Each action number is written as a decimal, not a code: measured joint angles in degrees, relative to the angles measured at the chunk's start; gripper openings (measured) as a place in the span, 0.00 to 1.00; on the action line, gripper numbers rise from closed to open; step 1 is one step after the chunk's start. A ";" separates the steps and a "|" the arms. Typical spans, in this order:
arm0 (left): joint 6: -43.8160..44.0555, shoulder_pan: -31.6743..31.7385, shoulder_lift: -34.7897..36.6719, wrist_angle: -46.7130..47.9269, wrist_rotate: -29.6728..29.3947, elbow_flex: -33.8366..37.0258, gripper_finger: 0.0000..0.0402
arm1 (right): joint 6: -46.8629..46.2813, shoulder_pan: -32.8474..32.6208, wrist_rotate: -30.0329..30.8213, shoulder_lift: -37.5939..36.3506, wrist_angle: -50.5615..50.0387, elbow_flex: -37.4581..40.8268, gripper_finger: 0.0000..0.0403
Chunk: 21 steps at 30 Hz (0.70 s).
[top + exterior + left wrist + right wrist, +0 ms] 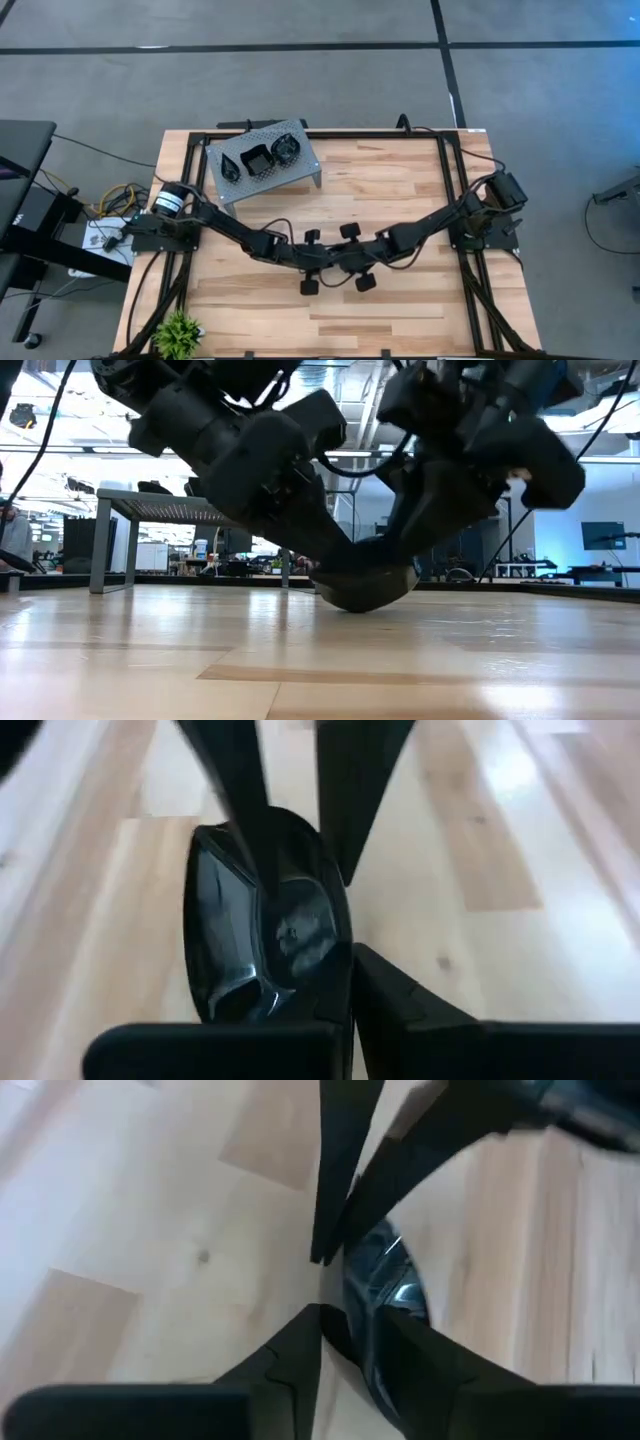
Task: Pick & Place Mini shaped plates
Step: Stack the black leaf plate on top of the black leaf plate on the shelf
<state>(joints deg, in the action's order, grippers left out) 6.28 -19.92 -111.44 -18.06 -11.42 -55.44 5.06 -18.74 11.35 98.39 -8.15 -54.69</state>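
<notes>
The left gripper [322, 262] is closed on a mini shaped plate [365, 582] at the table [400, 190] centre; the right gripper [345, 258] beside it stands partly open. Three plates [258, 160] sit on the perforated stand [300, 172].

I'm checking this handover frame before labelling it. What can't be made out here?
- High view: the plate between the left gripper and right gripper is hidden under both arms.
- Low view: the plate shows only its underside; its shape is unclear.
- Left wrist view: the plate is cut off by the fingers.
- High view: the three dishes on the stand are too small to tell apart.
</notes>
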 joint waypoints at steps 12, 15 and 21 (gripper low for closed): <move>0.03 -1.10 6.12 1.28 -3.22 0.03 0.02 | 5.65 -0.43 1.52 -5.83 -28.72 -17.99 0.28; -0.51 -0.65 11.19 1.69 -3.66 0.13 0.03 | 6.44 -0.56 3.21 -11.25 -37.02 -19.70 0.28; -10.24 0.69 25.71 3.62 -10.50 0.07 0.02 | 0.77 -1.07 5.61 -29.03 -43.50 -15.86 0.28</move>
<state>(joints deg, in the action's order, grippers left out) -3.96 -19.23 -85.73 -14.44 -21.91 -55.37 5.84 -19.81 16.95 69.36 -51.64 -70.55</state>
